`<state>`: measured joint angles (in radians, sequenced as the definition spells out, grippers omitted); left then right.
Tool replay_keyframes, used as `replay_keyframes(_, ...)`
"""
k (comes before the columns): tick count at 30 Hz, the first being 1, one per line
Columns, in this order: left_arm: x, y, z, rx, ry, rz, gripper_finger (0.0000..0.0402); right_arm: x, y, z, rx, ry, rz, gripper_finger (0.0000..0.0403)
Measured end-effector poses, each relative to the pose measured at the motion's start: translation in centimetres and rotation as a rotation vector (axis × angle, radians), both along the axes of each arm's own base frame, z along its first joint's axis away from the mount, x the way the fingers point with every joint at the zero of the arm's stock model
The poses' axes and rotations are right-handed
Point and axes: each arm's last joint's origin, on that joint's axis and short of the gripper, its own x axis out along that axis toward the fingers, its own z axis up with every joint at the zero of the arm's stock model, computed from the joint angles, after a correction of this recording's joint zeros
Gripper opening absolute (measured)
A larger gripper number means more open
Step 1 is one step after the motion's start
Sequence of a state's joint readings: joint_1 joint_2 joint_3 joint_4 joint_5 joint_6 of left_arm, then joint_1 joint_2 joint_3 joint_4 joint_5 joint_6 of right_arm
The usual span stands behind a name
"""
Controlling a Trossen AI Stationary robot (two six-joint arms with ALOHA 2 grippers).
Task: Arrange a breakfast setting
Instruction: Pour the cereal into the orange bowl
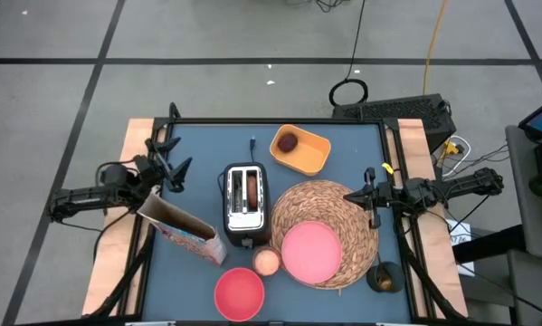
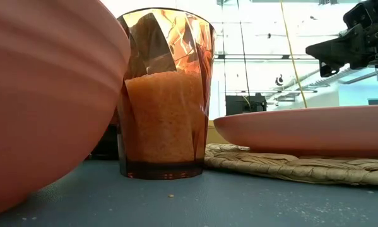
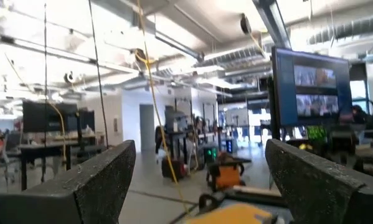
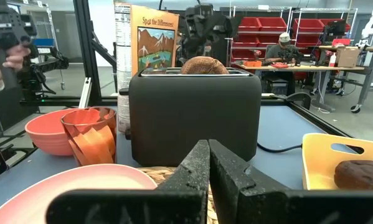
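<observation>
The plate [image 1: 309, 251] lies on the placemat [image 1: 329, 204], lower right of centre. Outstanding: the bowl [image 1: 239, 293] at bottom centre, the bread [image 1: 238, 191] in the toaster [image 1: 244, 206], the chocolate pastry in the yellow tray [image 1: 311, 156]. Left gripper [image 1: 174, 161] fingers apart; right gripper [image 1: 358, 196] fingers together, empty.

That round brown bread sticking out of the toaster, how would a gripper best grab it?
Probably from straight above, pinching the curved top edge of the bread across its thin faces. It stands on edge in a slot of the toaster, so only its upper part shows, as the right wrist view confirms. The open left gripper is nearer that side.
</observation>
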<state>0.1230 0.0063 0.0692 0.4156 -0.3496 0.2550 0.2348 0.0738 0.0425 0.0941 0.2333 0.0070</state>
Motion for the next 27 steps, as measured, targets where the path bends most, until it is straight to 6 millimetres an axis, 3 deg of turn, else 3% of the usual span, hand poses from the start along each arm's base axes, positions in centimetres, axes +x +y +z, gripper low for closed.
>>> replay_keyframes(4,-0.9,-0.1,2.3,0.016,-0.041,0.007,0.0363,0.0,0.0,0.0,0.0,0.0,0.0,0.0)
replay_keyframes(9,-2.3,-0.3,5.2,0.005,0.046,0.006,0.0363,0.0,0.0,0.0,0.0,0.0,0.0,0.0)
replay_keyframes(17,-7.1,-0.9,10.3,-0.068,0.136,-0.022,0.0363,0.0,0.0,0.0,0.0,0.0,0.0,0.0)
replay_keyframes(22,-10.7,-1.4,12.1,-0.141,0.208,-0.077,0.0363,0.0,0.0,0.0,0.0,0.0,0.0,0.0)
replay_keyframes(27,-13.9,-2.2,12.4,-0.239,0.307,-0.22,0.0363,0.0,0.0,0.0,0.0,0.0,0.0,0.0)
